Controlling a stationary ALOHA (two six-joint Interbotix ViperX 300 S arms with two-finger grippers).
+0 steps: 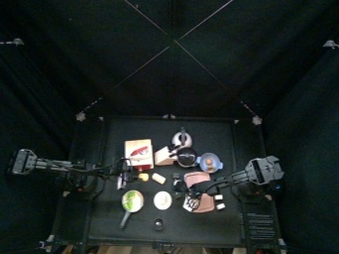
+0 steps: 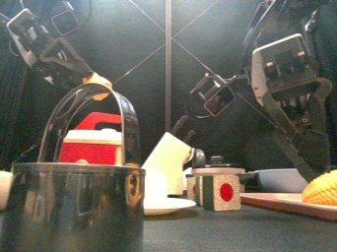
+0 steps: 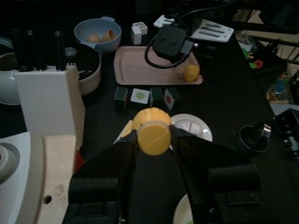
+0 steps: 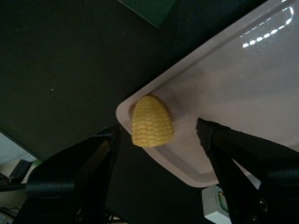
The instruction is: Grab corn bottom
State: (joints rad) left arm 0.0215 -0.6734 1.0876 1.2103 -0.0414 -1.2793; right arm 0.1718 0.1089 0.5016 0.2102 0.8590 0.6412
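Dim pen, black curtains swallowing light. Glare is streaking across the pink tray point(image 4: 251, 79) in the right wrist view (source overhead). In the front view the near steel pot point(image 2: 69, 207) is blurring, out of focus; top view is showing little detail.

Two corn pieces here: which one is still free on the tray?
The corn piece at the pink tray's corner, between the right gripper's open jaws. The other is in the left gripper's jaws.

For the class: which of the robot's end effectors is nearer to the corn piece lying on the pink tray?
Right. The right end effector hangs open just above the corn piece on the pink tray; the left end effector is off the tray.
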